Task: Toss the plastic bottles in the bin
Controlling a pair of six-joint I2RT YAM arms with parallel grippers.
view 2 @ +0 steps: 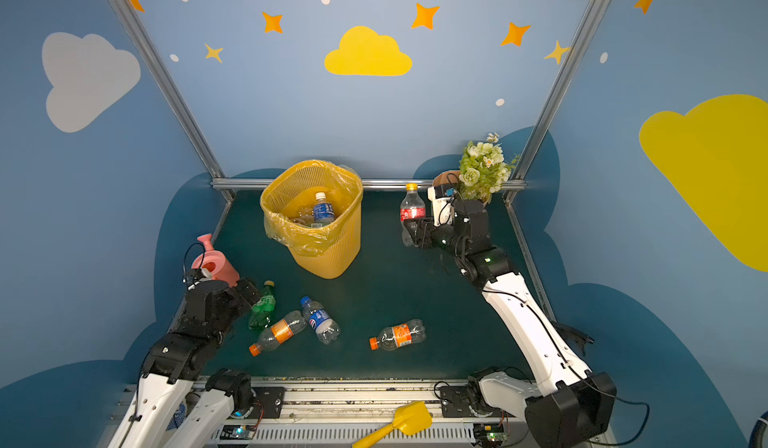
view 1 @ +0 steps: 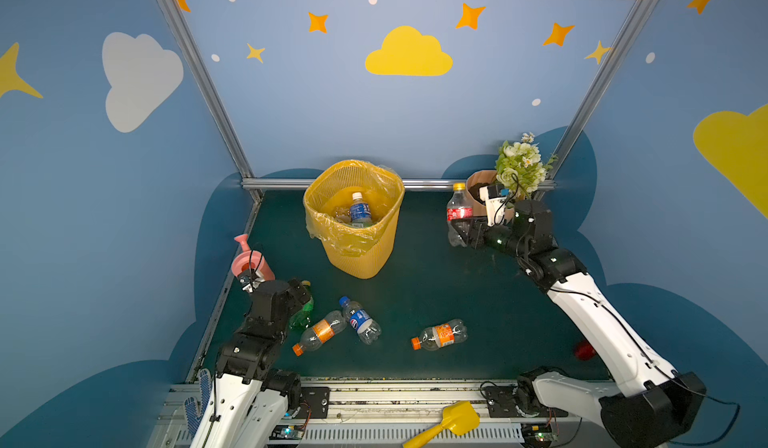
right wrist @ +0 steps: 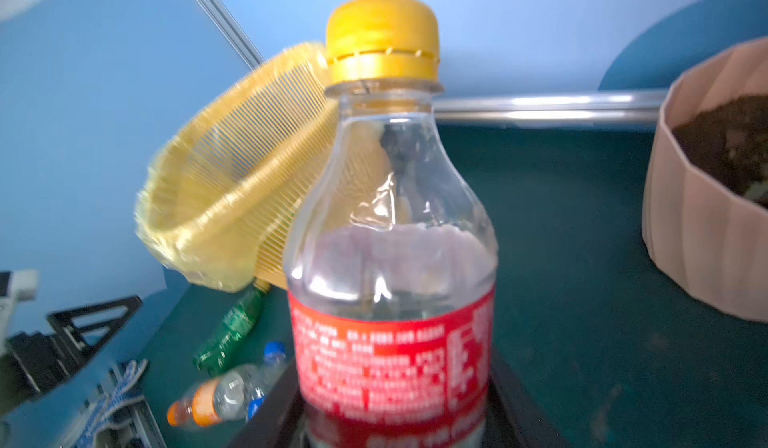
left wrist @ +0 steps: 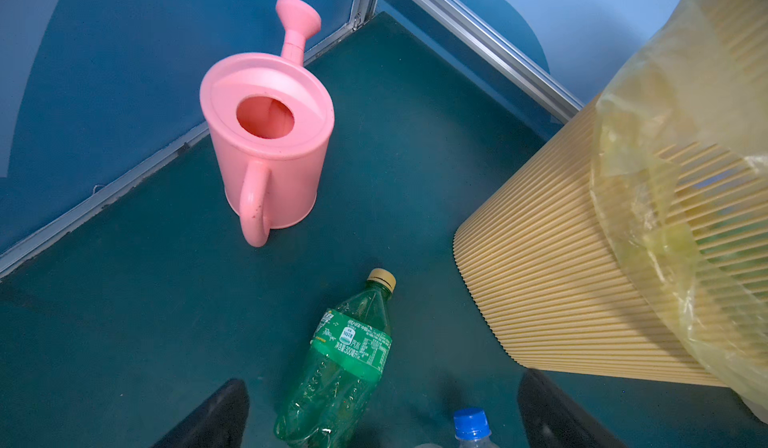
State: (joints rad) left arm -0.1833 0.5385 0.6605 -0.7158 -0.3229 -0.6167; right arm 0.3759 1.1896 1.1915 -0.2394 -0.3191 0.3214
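The yellow mesh bin (view 1: pixel 361 259) (view 2: pixel 328 259), lined with a yellow bag, stands at the back centre with a blue-labelled bottle (view 1: pixel 360 211) inside. My right gripper (view 1: pixel 461 232) (right wrist: pixel 390 417) is shut on an upright clear bottle with a red label and yellow cap (view 1: pixel 458 211) (right wrist: pixel 390 259), right of the bin. My left gripper (view 1: pixel 305 292) (left wrist: pixel 382 408) hangs open over a lying green bottle (left wrist: pixel 345 363) (view 2: pixel 262 307). Three more bottles lie on the mat: orange-labelled (view 1: pixel 320 333), blue-capped (view 1: pixel 360 320), and another orange-labelled (view 1: pixel 440 336).
A pink watering can (view 1: pixel 249 261) (left wrist: pixel 270 155) stands at the left edge, behind my left gripper. A peach flower pot (right wrist: pixel 706 226) with white flowers (view 1: pixel 521 163) sits in the back right corner. A yellow shovel (view 1: pixel 449 423) lies on the front rail.
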